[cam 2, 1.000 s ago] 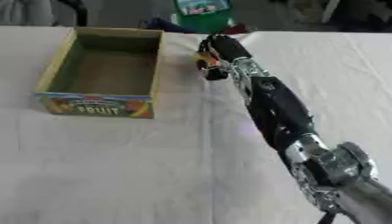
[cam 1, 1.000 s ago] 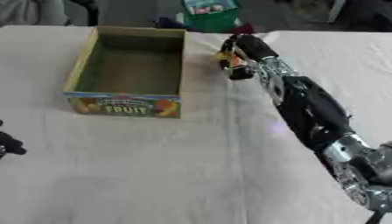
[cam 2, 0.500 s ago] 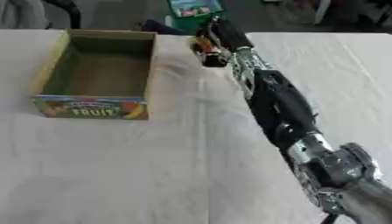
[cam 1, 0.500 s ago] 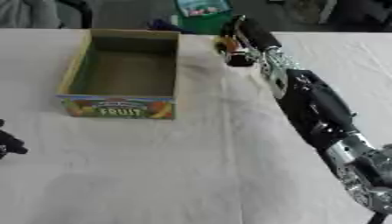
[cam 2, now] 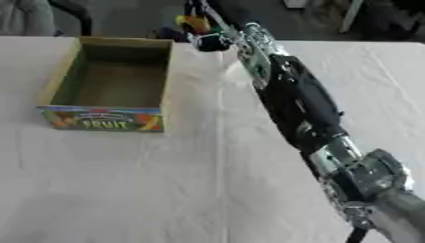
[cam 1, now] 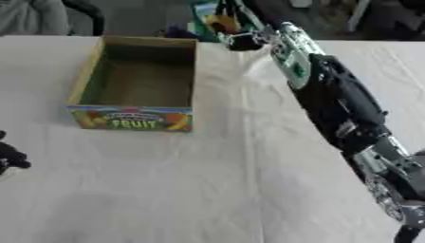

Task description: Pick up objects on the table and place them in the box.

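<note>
While box (cam 1: 137, 85) sits on table (cam 1: 166, 190), right hand (cam 1: 241, 33) fingers curled round orange-yellow object (cam 1: 221, 23), left hand (cam 1: 10, 156) fingers unclear

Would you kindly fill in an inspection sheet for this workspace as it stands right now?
Surface: table under a white cloth, creased.
Job's things: open cardboard box marked FRUIT, nothing seen inside; a small yellow-orange object at the right hand, near the table's far edge.
Clutter: nothing seen on the cloth.
Hands: right hand stretched out beyond the box's far right corner, fingers apparently curled on the object; left hand only partly in view at the left edge, its fingers unclear.
Cables: nothing seen.
Surroundings: a green item and dark furniture beyond the table.
</note>
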Motion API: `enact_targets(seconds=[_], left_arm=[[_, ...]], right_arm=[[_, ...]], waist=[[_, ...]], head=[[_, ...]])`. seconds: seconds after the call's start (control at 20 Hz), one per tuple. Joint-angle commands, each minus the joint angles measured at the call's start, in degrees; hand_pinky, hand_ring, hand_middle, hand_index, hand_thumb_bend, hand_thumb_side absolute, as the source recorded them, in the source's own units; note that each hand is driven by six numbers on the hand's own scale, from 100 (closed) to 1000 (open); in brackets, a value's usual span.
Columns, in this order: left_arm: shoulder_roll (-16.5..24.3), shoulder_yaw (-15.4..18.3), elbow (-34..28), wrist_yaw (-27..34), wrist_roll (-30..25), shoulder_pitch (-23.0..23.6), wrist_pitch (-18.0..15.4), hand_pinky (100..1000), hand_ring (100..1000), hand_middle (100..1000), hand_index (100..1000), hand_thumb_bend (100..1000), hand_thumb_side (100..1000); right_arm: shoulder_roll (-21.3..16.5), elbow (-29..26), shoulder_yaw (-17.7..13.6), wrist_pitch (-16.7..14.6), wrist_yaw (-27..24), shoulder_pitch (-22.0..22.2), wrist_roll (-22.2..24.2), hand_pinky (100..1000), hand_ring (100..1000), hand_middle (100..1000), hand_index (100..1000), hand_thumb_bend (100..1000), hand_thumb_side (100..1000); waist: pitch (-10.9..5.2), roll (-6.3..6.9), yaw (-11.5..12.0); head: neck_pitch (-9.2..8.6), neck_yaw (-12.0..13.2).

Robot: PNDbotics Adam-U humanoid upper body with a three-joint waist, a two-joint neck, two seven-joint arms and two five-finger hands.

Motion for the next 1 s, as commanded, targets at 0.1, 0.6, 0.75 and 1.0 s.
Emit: enact_targets(seconds=[0.1,0.6,0.75,1.0], left_arm=[[0.47,-0.33,-0.84,0.26,-0.46,-0.63,-0.05,467,488,453,666,100,781],[-0.22,-1.21,-1.15,0.91,-1.46,-1.96,0.08,467,488,453,666,100,778],[-0.4,-1.38,-1.26,1.04,-1.66,-2.25,0.09,467,488,453,666,100,779],[-0.51,-1.38,-1.26,1.06,-1.72,-2.27,0.11,466,487,452,665,100,781]], right_arm=[[2.45,-1.61,1.15,-1.62,0.56,-2.23,2.2,390,281,269,406,100,108],[8.2,3.25,1.29,-3.65,7.66,-1.92,6.16,459,395,384,524,100,176],[9.06,5.02,0.95,-3.26,10.94,-1.45,7.05,502,464,474,633,100,200],[9.56,6.8,0.28,-1.36,15.51,-1.03,6.95,597,674,717,827,100,233]], waist=[[-1.05,0.15,1.03],[-0.06,0.45,5.03],[0.32,0.59,5.74],[0.63,0.81,5.73]], head=[[-0.31,-0.99],[-1.06,-2.98],[-1.13,-3.63],[-1.15,-3.83]])
